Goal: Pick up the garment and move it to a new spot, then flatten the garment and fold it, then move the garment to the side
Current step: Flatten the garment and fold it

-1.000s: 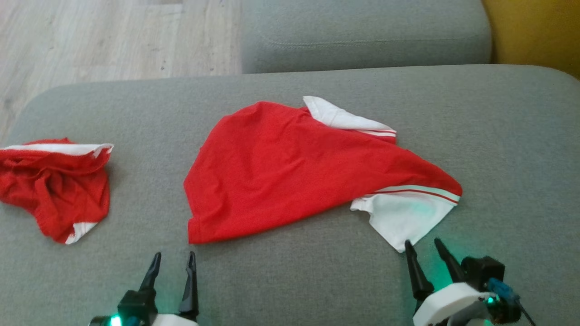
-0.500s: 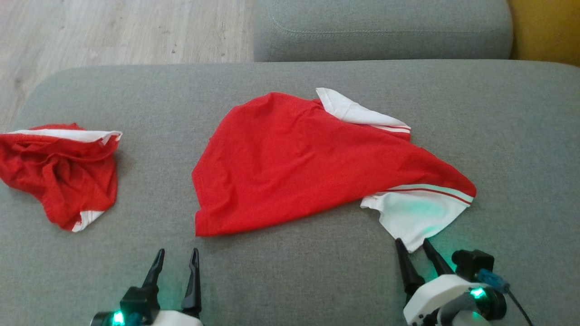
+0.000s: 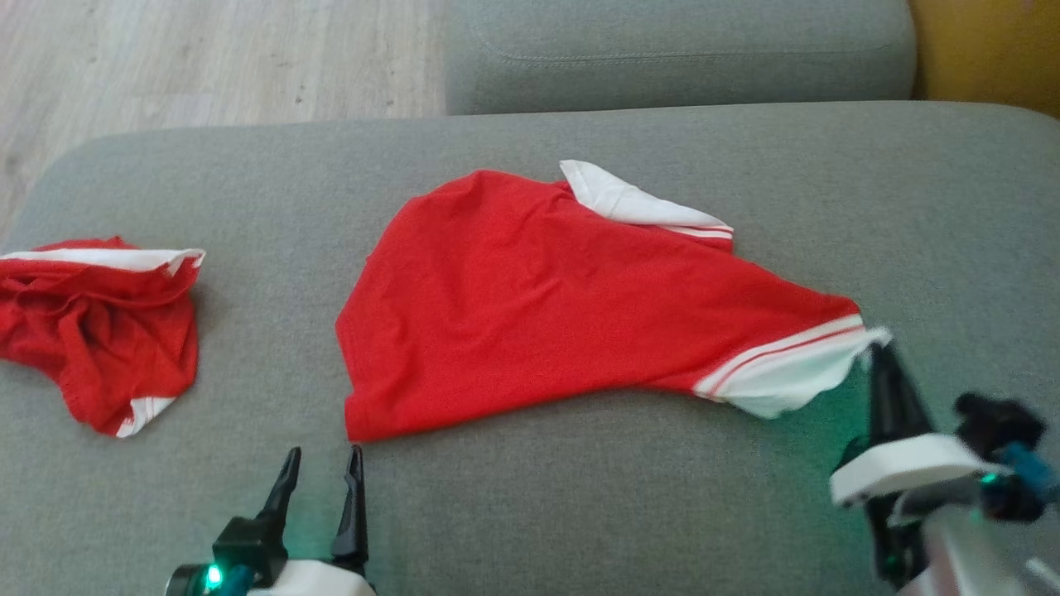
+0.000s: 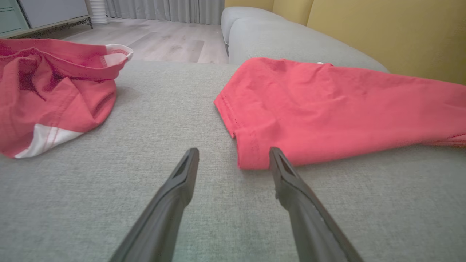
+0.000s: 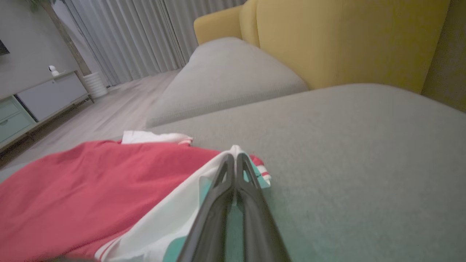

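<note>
The red shirt (image 3: 530, 306) lies spread at the centre of the grey sofa cushion (image 3: 580, 513). At 4 o'clock the right claw (image 3: 880, 352) is clamped on its white sleeve (image 3: 787, 377). At 7 o'clock the left claw (image 3: 323, 457) stands apart, near the hem. A crumpled red garment (image 3: 108, 331) lies at 9 o'clock.

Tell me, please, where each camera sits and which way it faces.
Head view: above, facing down on the grey cushion, red shirt and crumpled garment; left gripper and right gripper below.
Left wrist view: low, along its open fingers toward the shirt's hem.
Right wrist view: along shut fingers pinching the white sleeve.
Shared: the red shirt.
</note>
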`<state>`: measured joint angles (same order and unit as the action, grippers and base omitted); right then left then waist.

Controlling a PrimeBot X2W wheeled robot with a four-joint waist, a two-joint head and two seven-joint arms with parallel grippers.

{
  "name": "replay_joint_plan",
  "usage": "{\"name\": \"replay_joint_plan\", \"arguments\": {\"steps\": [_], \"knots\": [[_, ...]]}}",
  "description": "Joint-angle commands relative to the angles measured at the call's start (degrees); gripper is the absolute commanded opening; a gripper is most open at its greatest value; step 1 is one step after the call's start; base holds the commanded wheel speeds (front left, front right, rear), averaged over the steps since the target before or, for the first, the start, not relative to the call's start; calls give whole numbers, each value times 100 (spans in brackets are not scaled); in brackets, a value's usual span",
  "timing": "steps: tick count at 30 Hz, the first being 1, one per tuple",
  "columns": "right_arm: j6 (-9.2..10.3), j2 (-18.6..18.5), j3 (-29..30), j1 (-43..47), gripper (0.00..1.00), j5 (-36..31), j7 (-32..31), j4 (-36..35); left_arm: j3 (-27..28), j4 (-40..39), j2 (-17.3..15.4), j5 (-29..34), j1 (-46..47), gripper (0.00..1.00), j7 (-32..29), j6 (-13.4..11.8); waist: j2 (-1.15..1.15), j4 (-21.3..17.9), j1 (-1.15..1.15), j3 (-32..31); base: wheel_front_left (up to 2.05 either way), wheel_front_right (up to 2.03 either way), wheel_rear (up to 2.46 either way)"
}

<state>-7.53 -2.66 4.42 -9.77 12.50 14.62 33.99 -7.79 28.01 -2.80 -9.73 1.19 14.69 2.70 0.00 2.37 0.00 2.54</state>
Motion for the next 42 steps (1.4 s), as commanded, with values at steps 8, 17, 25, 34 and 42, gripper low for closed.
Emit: {"name": "replay_joint_plan", "arguments": {"steps": [8,17,25,34,42], "knots": [[4,-123,352,97,0,-175,38,-1307,-96,-5,-8,-146,72,100,31,188,0,-137,0,-60,0,0,0],[4,-96,206,-156,0,-88,38,-1918,-768,489,-8,-264,394,100,31,429,0,-235,0,68,0,0,0],[4,-199,-172,-461,0,-58,38,-2002,-771,960,-8,-268,795,100,31,433,0,-359,0,164,0,0,0],[4,-237,-365,-525,0,-52,38,-1947,-617,1049,-8,-144,1033,100,31,432,0,-454,0,303,0,0,0],[4,-202,-450,-493,0,-44,38,-1905,-593,876,-8,26,1042,0,31,464,0,-486,0,382,0,0,0]]}}
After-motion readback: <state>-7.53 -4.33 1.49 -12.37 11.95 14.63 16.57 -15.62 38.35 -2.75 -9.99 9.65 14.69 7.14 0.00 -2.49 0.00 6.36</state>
